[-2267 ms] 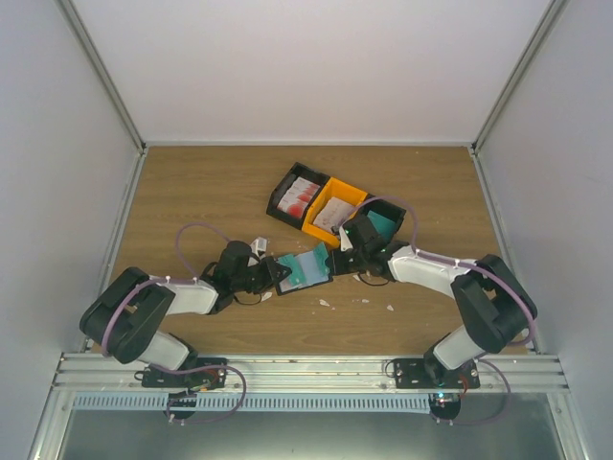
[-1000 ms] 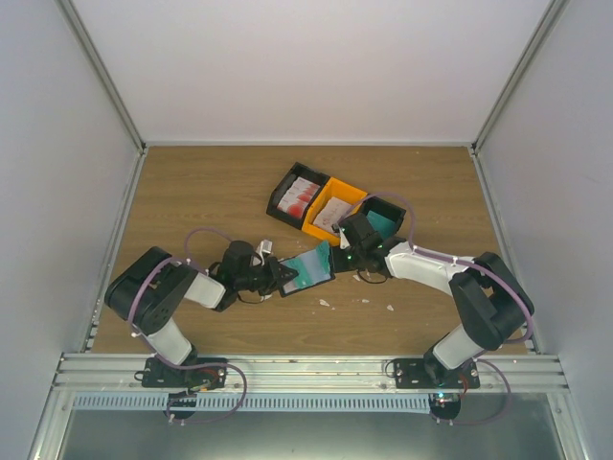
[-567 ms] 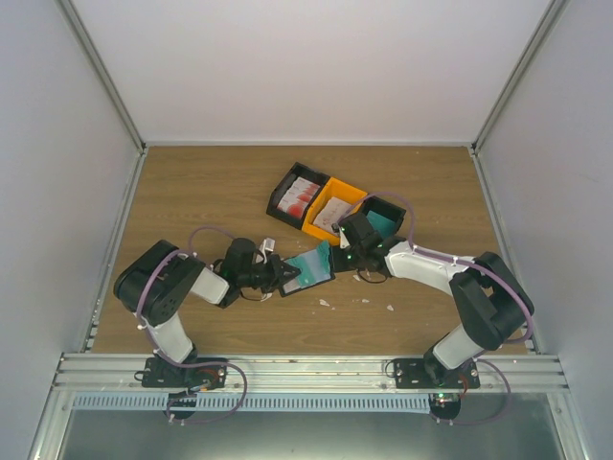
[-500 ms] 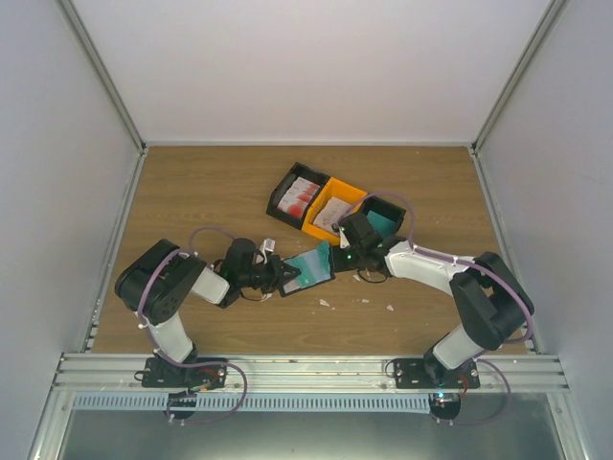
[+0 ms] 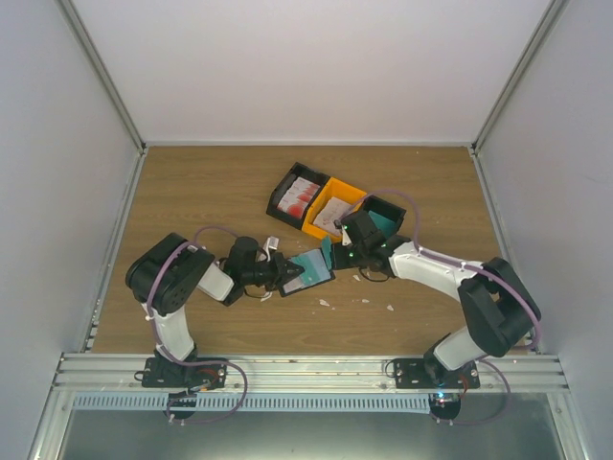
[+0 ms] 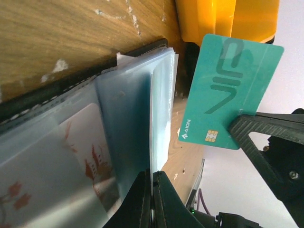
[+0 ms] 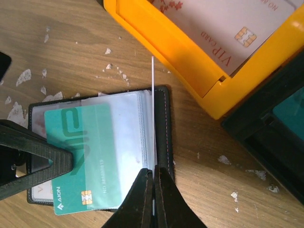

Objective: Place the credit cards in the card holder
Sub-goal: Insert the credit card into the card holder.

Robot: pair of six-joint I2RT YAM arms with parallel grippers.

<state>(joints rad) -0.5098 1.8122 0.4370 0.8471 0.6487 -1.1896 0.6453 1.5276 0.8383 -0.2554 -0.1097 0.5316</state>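
A: From above, your card holder (image 5: 308,273) lies open on the tabletop (image 5: 192,192), just near of the orange tray (image 5: 351,189), between your two arms. Your left pincer (image 5: 285,275) sits at its left edge. Your right pincer (image 5: 335,257) holds a teal card (image 5: 326,251) upright at its right edge.

B: Your left wrist view adds detail. The left jaws are together on one clear leaf of the holder. A red-and-white card (image 6: 71,142) already sits under plastic there. The teal card (image 6: 228,90) stands apart from the leaves, with bare tabletop between them, and your right pincer pinches it only at a bottom corner.

A: In your right wrist view the right jaws are clamped on that card. It shows edge-on as a thin white line along the leaves' right ends, pointing toward the orange tray (image 7: 180,66). A second teal card (image 7: 80,156) shows over the holder's left half; whether it is inside a sleeve, you cannot tell.

B: Here is what I'd watch. With that corner grip, I think the card could pivot if its edge meets the stacked leaves instead of an open pocket. A hard push might slide the holder, or drag the leaf out of your left pincer and close the gap. Your pincers are also near each other, so a small drift could knock them together.
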